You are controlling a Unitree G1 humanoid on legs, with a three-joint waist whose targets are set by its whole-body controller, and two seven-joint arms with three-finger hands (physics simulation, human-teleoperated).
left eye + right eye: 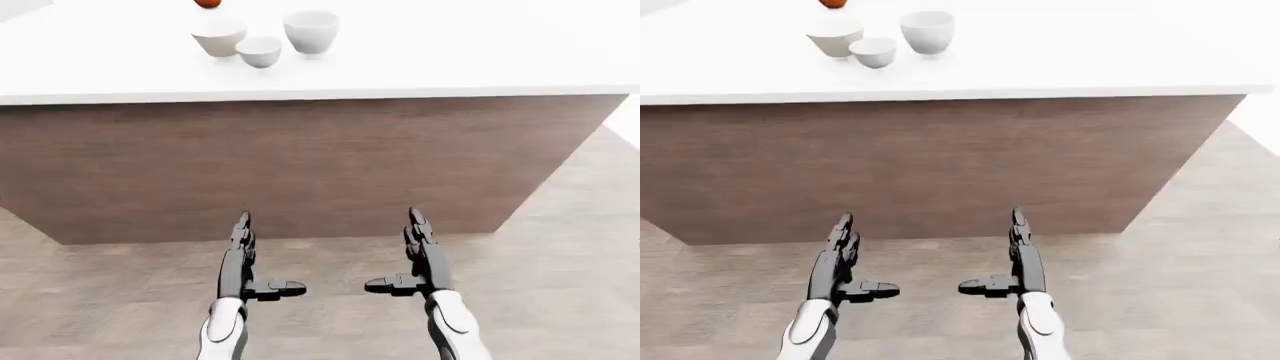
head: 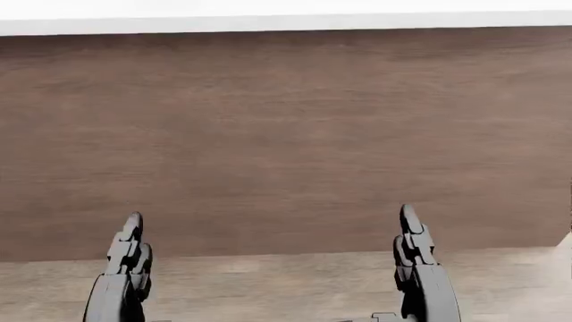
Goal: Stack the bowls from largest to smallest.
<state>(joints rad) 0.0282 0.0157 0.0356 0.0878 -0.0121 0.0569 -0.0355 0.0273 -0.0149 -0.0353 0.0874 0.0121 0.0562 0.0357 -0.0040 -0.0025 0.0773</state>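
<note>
White rounded bowls on smooth counter

Long white countertop well beyond the robot's fingertips, dark brown wood-grain counter face directly ahead of them, grey-brown plank floor underneath, small round orange-red object far beyond.

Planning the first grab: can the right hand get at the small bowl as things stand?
Probably not yet. The right hand hangs open low beside the counter's wood side, while the small bowl sits far up the counter, so the robot likely must step closer.
</note>
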